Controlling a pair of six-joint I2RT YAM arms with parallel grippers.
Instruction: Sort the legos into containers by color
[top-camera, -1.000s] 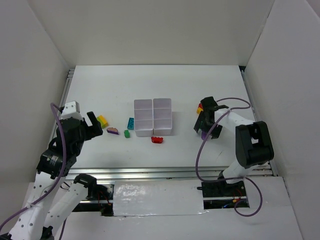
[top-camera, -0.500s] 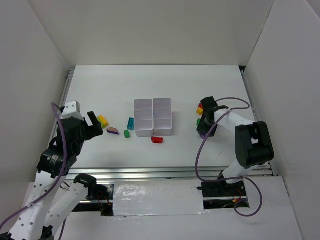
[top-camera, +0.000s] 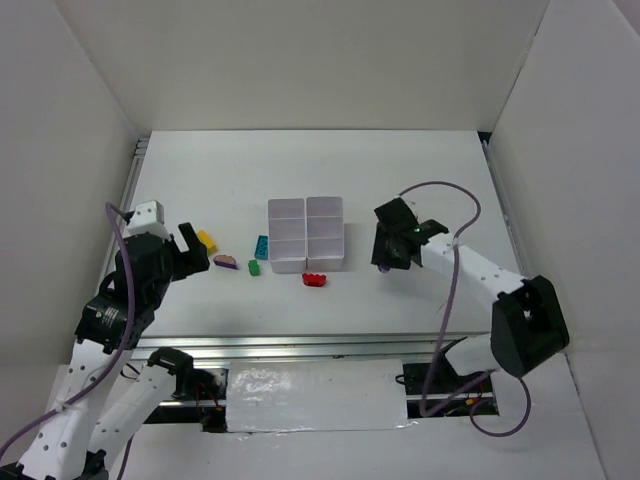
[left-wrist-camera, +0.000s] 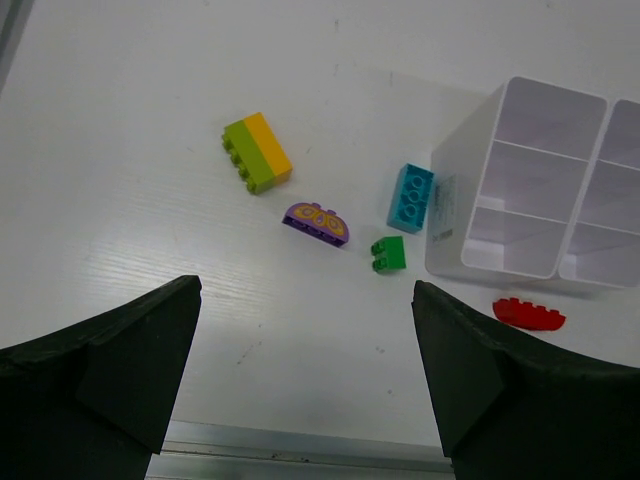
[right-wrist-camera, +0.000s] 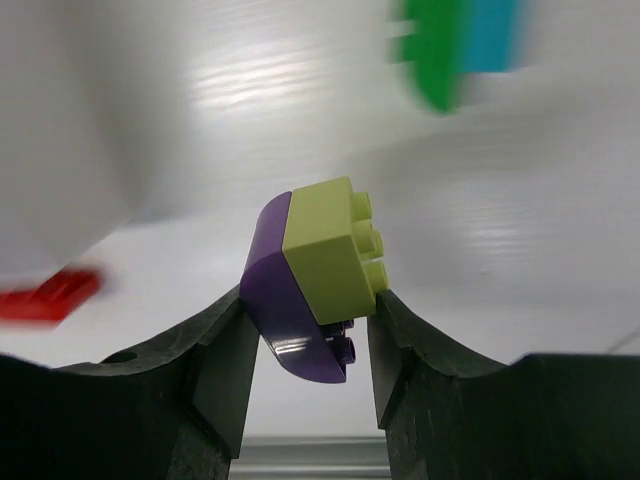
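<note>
My right gripper (right-wrist-camera: 310, 318) is shut on a lego made of a lime-green brick on a purple curved piece (right-wrist-camera: 318, 270), held above the table. From above, this gripper (top-camera: 385, 258) hangs just right of the white six-compartment containers (top-camera: 342, 262). My left gripper (left-wrist-camera: 305, 385) is open and holds nothing, and it hovers near the table's front edge. Ahead of it lie a yellow-and-green lego (left-wrist-camera: 258, 152), a purple lego (left-wrist-camera: 316, 223), a teal lego (left-wrist-camera: 411, 197) and a small green lego (left-wrist-camera: 389, 255). A red lego (top-camera: 315, 279) lies in front of the containers (left-wrist-camera: 455, 215).
A blurred green-and-blue lego (right-wrist-camera: 460, 50) lies on the table beyond the right gripper. White walls enclose the table on three sides. A metal rail (top-camera: 330, 345) runs along the near edge.
The right gripper shut on the purple-and-lime lego, lifted it and swung left toward the containers. The left arm has barely moved.
</note>
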